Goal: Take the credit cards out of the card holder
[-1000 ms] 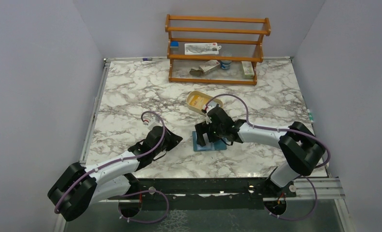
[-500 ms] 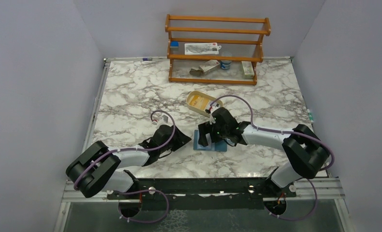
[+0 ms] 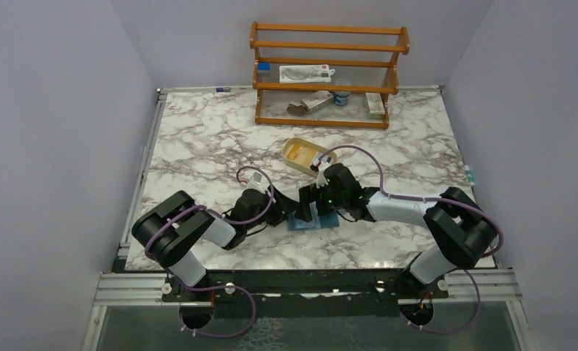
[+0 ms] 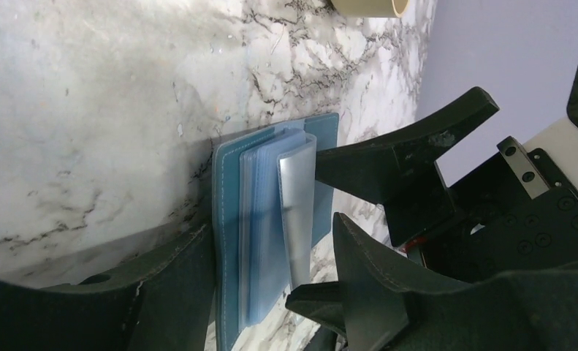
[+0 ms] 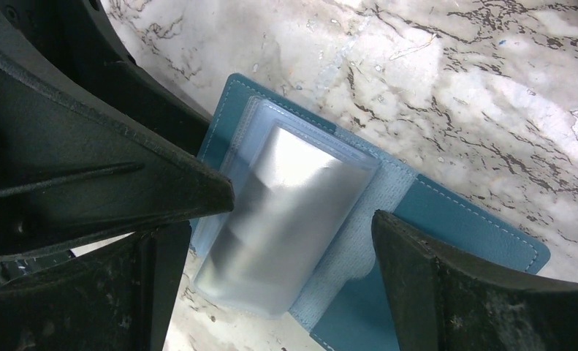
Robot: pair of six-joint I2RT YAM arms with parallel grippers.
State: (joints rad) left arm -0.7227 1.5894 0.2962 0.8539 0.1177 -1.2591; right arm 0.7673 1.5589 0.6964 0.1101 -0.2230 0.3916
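The teal-blue card holder [image 3: 309, 224] lies open on the marble table between both grippers. In the right wrist view its teal cover [image 5: 465, 223] holds paler sleeves and a silvery-grey credit card [image 5: 289, 208]. The same card [image 4: 297, 212] stands raised in the left wrist view, over the cover [image 4: 227, 241]. My left gripper [image 4: 271, 292] is open, its fingers either side of the wallet's end. My right gripper [image 5: 293, 292] is open just above the wallet, with the card between its fingers. In the top view the left gripper [image 3: 282, 217] and right gripper [image 3: 309, 207] almost meet.
An oval tan tray [image 3: 307, 154] with a yellow inside sits just behind the right gripper. A wooden rack [image 3: 328, 73] with small items stands at the back of the table. The left gripper's finger [image 5: 125, 168] crowds the right wrist view.
My left arm has moved a little to the right and its gripper now reaches the wallet's left end. The right gripper has stayed over the wallet, shifting only slightly.
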